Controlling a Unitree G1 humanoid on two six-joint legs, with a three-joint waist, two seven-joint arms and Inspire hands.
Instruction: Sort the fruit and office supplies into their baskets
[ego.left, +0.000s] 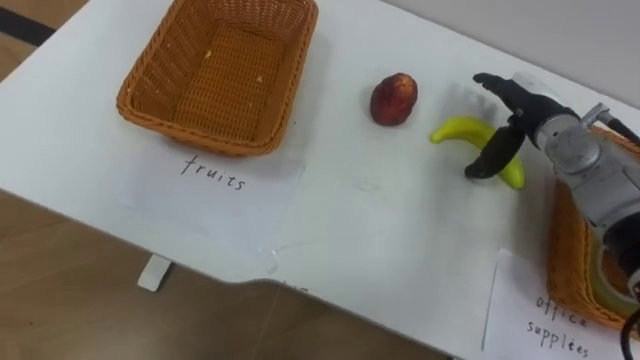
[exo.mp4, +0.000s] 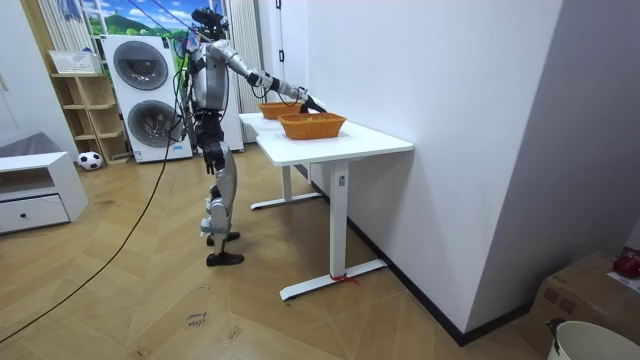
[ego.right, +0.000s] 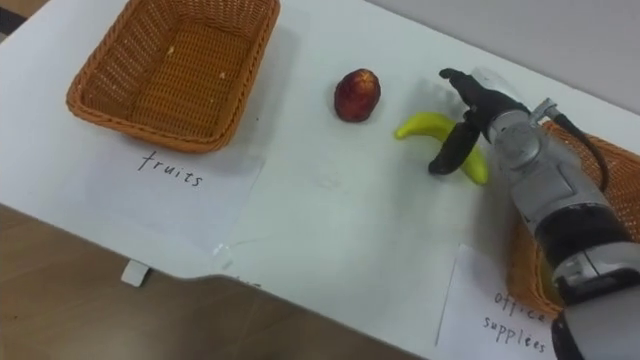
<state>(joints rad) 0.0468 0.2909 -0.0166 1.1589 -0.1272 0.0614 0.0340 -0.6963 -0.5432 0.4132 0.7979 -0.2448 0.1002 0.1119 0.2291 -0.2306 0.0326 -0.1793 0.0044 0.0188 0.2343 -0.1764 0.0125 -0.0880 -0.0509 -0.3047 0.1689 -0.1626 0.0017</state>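
While the right hand (ego.left: 522, 118) hangs unclenched over the banana (ego.left: 458, 130), grasping nothing, a red fruit (ego.left: 393, 100) lies just left and the fruit basket (ego.left: 140, 108) further left; room view: robot stands at the table's (exo.mp4: 360, 145) left end, arm outstretched.

Banana (ego.left: 458, 129) middle hidden behind right robot hand (ego.left: 525, 112)

Right arm stretching out forward, right hand (ego.left: 522, 112) hovering palm-down, fingers spreading straight, thumb hanging downward.
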